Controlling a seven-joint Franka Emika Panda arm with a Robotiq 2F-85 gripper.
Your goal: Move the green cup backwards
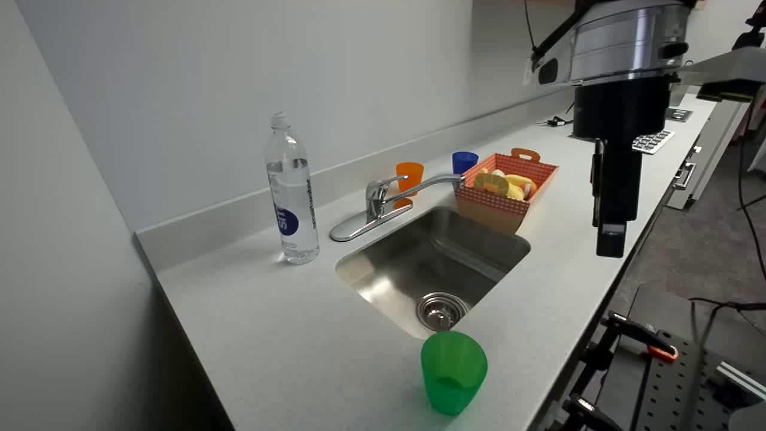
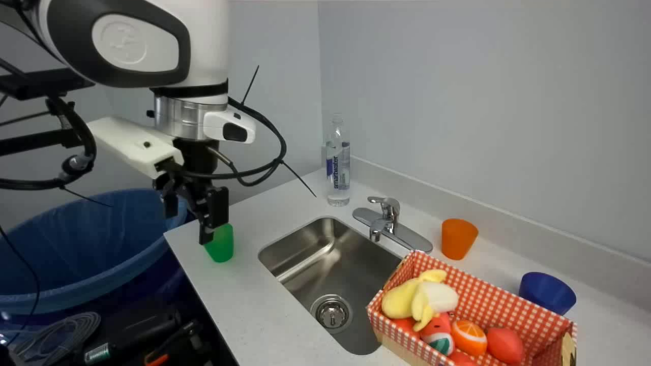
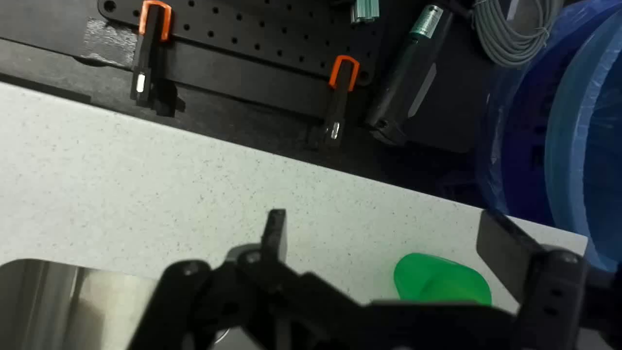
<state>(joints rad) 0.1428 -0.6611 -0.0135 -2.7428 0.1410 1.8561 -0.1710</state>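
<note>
The green cup [image 1: 455, 372] stands upright on the white counter, near the sink's end and the counter's front edge. In an exterior view the cup [image 2: 222, 245] is partly hidden behind my gripper [image 2: 189, 221]. In an exterior view my gripper [image 1: 610, 239] hangs in the air, higher than the cup and apart from it. In the wrist view my gripper [image 3: 381, 223] is open, with its fingers wide apart and nothing between the tips. There the cup [image 3: 437, 278] shows below, closer to the right-hand finger, its lower part hidden by the gripper's body.
A steel sink [image 1: 419, 263] with a faucet [image 1: 377, 203] is set in the counter. A water bottle [image 1: 293, 203], an orange cup [image 2: 457, 239] and a blue cup [image 2: 546, 294] stand along the wall. A checkered basket [image 2: 508, 300] holds toy fruit. A blue bin [image 2: 101, 244] stands past the counter's edge.
</note>
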